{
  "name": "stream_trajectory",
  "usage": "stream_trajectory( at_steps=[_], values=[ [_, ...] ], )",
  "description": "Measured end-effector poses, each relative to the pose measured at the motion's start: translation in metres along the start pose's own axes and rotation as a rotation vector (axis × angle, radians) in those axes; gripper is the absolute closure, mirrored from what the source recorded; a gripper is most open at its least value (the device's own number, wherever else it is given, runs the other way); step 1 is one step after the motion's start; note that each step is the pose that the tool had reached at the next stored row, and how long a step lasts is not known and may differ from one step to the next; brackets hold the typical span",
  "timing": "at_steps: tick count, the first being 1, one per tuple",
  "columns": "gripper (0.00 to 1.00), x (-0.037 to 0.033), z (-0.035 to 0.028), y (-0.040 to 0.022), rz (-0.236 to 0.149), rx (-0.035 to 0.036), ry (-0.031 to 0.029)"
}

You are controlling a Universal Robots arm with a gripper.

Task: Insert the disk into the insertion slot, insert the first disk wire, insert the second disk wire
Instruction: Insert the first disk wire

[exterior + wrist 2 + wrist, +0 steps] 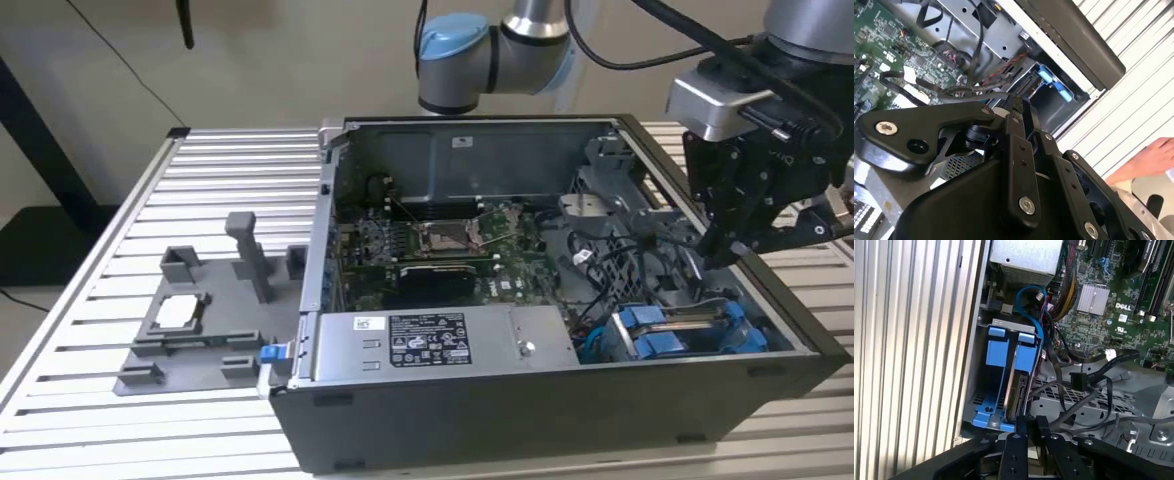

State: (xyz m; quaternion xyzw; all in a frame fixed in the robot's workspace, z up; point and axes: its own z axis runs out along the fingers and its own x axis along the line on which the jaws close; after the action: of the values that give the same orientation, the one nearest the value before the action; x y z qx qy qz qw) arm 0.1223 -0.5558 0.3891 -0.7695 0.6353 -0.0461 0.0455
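Shows the black claw (1031,424) poised over the open computer case (534,430), just above loose wires (1079,405). Shows the claw nearly closed; cannot tell whether anything is gripped. Beyond the wires, in the case's corner, shows the disk (1017,395) seated on edge in its blue carrier (1026,357) inside the insertion slot (1010,325). Sets the case on a ribbed counter (80,420).

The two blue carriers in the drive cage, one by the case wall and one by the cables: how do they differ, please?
The carrier by the case wall looks empty, open cage showing behind it; the carrier by the cables holds the disk, whose edge shows. The blue cable runs alongside the carrier by the cables, not the carrier by the case wall. Both are bright blue, side by side in the insertion slot.
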Motion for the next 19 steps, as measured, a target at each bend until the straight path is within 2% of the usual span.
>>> stream_trajectory(
  at_steps=[2,3,11,12,13,16,19],
  values=[
    [0.81,-0.0015,0.0015,-0.0005,0.003,-0.0113,0.0006],
    [0.81,-0.0017,0.0025,-0.0004,0.009,-0.0127,0.0009],
    [0.81,-0.0018,0.0092,0.0004,0.085,-0.0123,0.0004],
    [0.81,-0.0018,0.0096,0.0004,0.089,-0.0138,-0.0007],
    [0.81,-0.0016,0.0099,-0.0007,0.090,-0.0233,-0.0022],
    [0.81,-0.0003,0.0112,-0.0074,0.090,-0.0682,-0.0091],
    [0.81,0.0011,0.0124,-0.0145,0.091,-0.1088,-0.0150]
  ],
)
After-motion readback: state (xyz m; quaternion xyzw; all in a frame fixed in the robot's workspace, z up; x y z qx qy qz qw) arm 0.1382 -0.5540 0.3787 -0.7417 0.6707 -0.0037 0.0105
